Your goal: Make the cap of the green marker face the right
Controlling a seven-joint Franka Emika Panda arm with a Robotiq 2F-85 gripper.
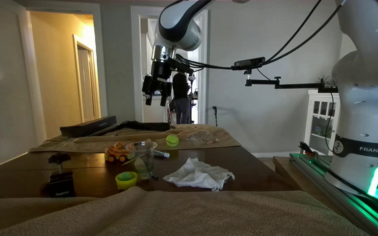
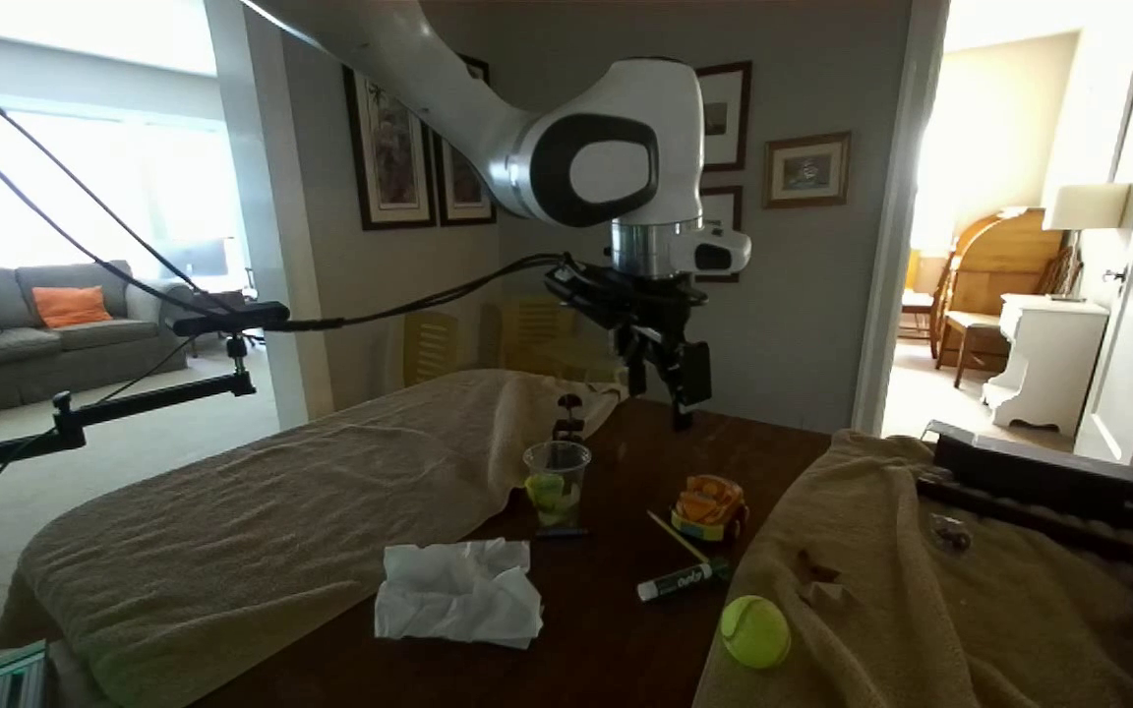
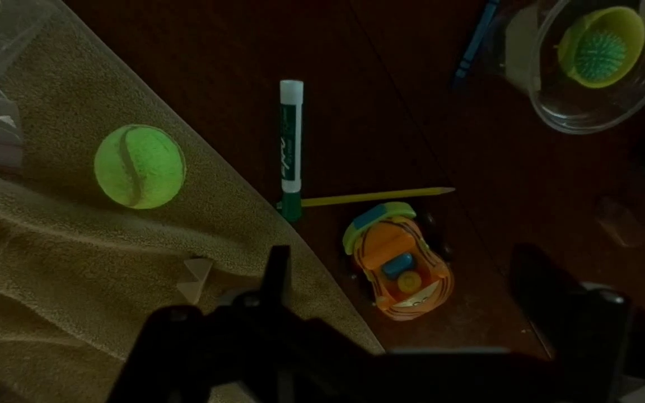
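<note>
gripper (image 1: 156,99) well above table (image 1: 258,177), spread wide. green marker (image 3: 290,140) in from robot-side table edge, white end (image 3: 291,92) toward it, cap (image 3: 291,209) across pencil (image 3: 378,196).

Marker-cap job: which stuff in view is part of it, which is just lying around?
Part of the job:
green marker
its cap
fingers, spread apart, holding nothing

Just lying around:
tennis ball
toy car
yellow pencil
blue crayon
clear cup
small yellow cup
white cloth or tissue
black box
</note>
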